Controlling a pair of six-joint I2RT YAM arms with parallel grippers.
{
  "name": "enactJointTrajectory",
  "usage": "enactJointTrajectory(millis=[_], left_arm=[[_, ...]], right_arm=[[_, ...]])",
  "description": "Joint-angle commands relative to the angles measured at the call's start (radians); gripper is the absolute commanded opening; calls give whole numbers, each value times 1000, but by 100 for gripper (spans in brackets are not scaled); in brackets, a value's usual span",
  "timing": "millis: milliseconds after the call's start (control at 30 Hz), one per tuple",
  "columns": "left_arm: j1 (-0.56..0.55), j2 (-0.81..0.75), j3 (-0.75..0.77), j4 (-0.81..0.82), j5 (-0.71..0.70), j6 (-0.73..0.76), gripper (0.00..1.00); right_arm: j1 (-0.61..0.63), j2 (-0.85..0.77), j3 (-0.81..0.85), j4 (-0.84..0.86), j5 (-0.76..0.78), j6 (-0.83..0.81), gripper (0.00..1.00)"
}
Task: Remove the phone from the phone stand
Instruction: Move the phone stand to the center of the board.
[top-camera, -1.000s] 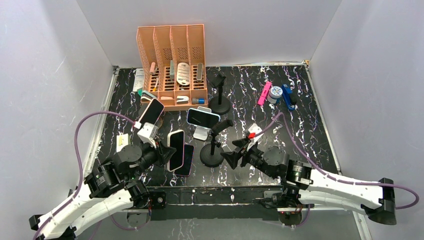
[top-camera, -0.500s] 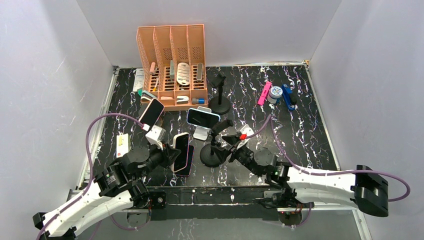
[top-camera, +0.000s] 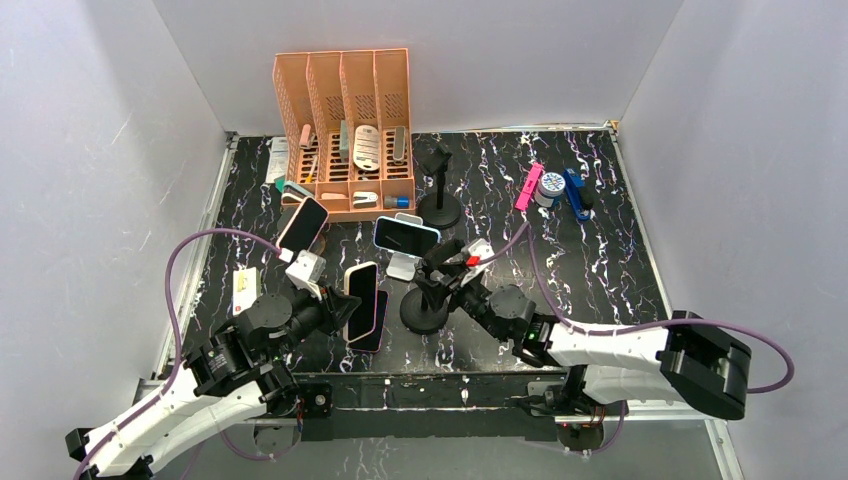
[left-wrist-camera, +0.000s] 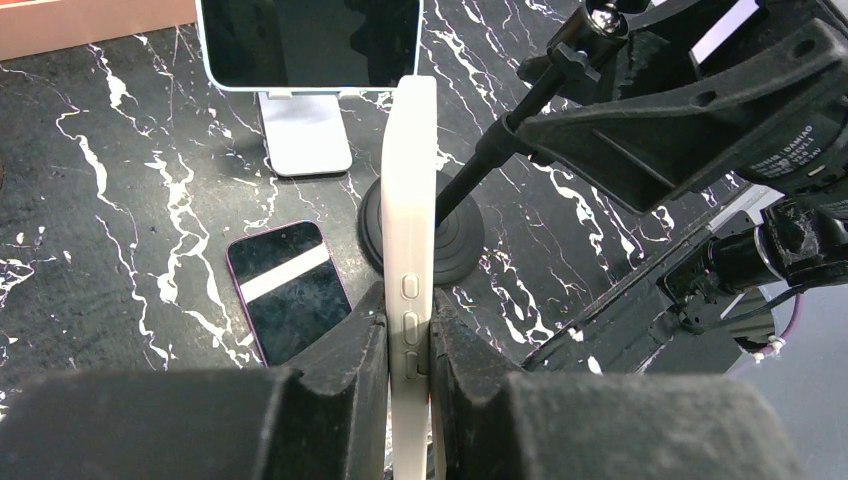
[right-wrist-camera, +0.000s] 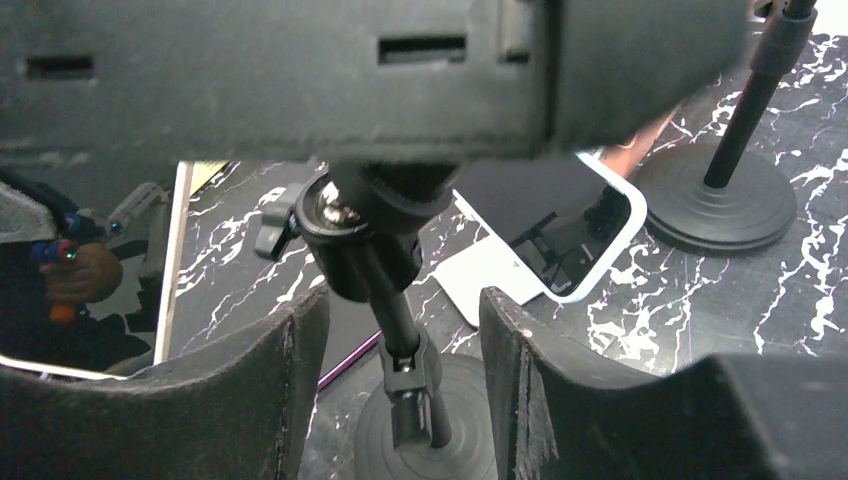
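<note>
Where walls (top-camera: 100, 150) box marbled table (top-camera: 600, 260) | left claw (left-wrist-camera: 408, 300) grips phone (left-wrist-camera: 410, 180) | right claw (right-wrist-camera: 400, 300) agape

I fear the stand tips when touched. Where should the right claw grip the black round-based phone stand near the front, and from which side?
Grip the thin rod of the black round-based phone stand, between its knob joint and the disc base. Come from the near right, as the right claw stands now, one finger each side: the rod is slim, the base too wide.
</note>
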Motion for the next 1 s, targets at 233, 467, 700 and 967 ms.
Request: enactJointTrajectory(millis=[233, 467, 700, 967], left_arm=[[2, -23, 0, 69, -14, -5, 0], [2, -34, 0, 68, -13, -5, 0], [2, -35, -2, 69, -6, -5, 0], [2, -31, -6, 76, 7, -10, 0]], right_arm=[[-39, 106, 79, 156, -5, -13, 37], [-39, -11, 91, 39, 27, -97, 12], [-41, -204, 135, -220, 256, -194, 1], [-213, -148, 213, -126, 395, -271, 1]])
